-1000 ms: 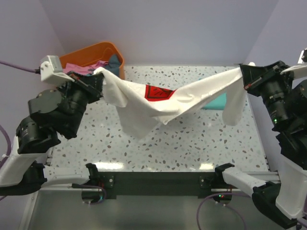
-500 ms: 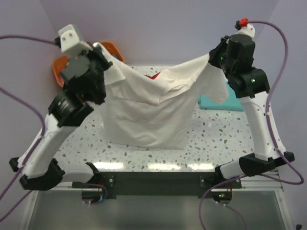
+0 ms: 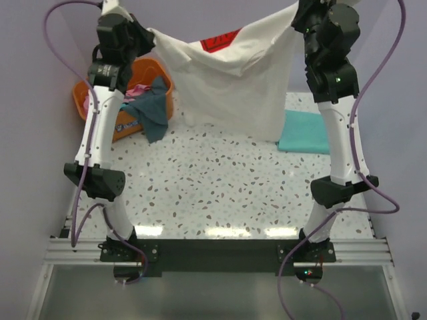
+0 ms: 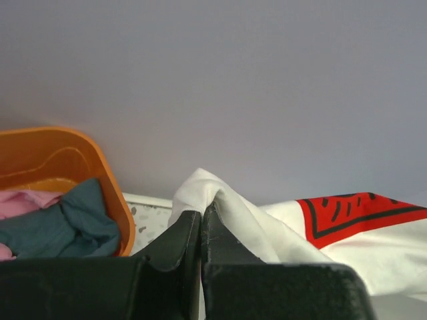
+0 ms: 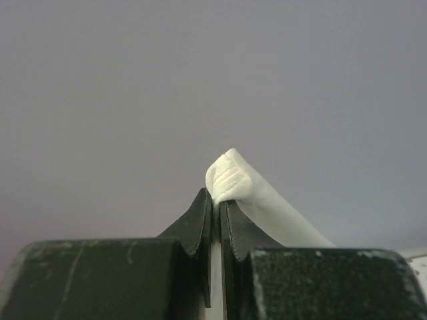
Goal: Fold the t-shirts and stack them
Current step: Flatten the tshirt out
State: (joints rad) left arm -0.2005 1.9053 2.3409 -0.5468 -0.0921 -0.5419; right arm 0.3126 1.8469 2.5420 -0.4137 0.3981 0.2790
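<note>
The cream-white t-shirt [image 3: 230,87] with a red print [image 3: 220,41] hangs spread high in the air between both arms, its lower edge clear of the table. My left gripper [image 3: 148,32] is shut on its left upper corner; the pinch shows in the left wrist view [image 4: 202,215] with the cloth [image 4: 267,227] draped over the right finger. My right gripper [image 3: 297,12] is shut on the right upper corner, a bunched white fold [image 5: 230,177] above the fingertips [image 5: 216,200]. A folded teal-green t-shirt [image 3: 305,132] lies flat on the table at the right.
An orange basket [image 3: 100,100] stands at the back left, holding a pink tee [image 3: 137,90] and a dark grey-blue tee [image 3: 152,110] that hangs over its rim. The basket also shows in the left wrist view [image 4: 60,160]. The speckled table [image 3: 220,193] lies below the hanging shirt.
Both arms have stretched forward, bringing the cream-white shirt from a low sag over the table to hang spread in the air. Both grips held.
</note>
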